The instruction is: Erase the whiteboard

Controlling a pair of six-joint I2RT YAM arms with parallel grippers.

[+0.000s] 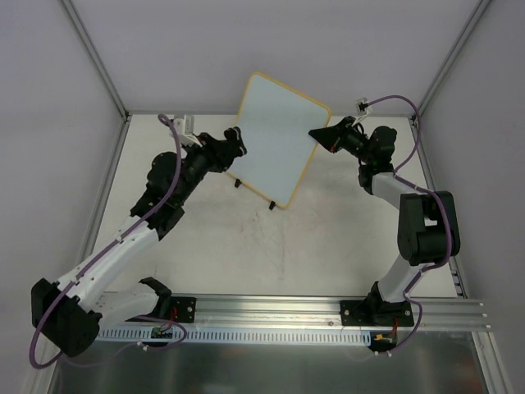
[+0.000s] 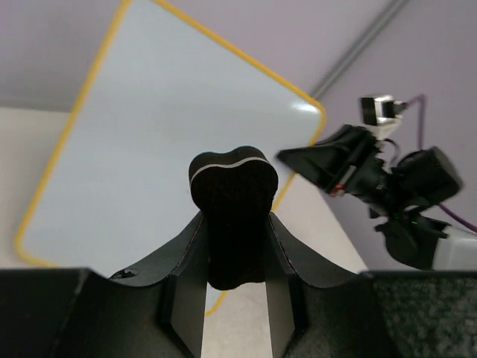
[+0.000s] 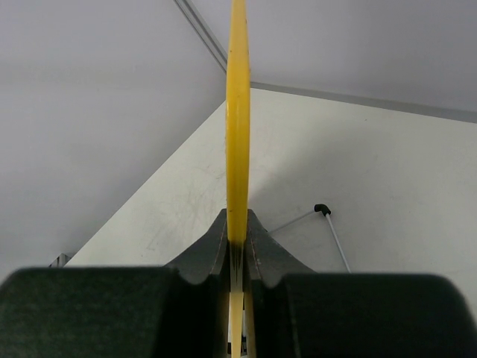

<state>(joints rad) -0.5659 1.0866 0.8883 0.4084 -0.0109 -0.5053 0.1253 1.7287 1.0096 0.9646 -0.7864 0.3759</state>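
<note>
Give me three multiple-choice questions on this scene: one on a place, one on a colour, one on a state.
1. Where do the right jaws grip the whiteboard?
A) its side edge
B) its feet
C) the middle of its face
2. What colour is the board's rim?
A) red
B) yellow
C) green
3. In what state are the left jaws?
A) open and empty
B) shut on a black eraser
C) shut on the board
Answers:
1 A, the rim runs between the jaws in the right wrist view.
2 B, yellow shows in every view.
3 B, the eraser sits pinched between them.
</note>
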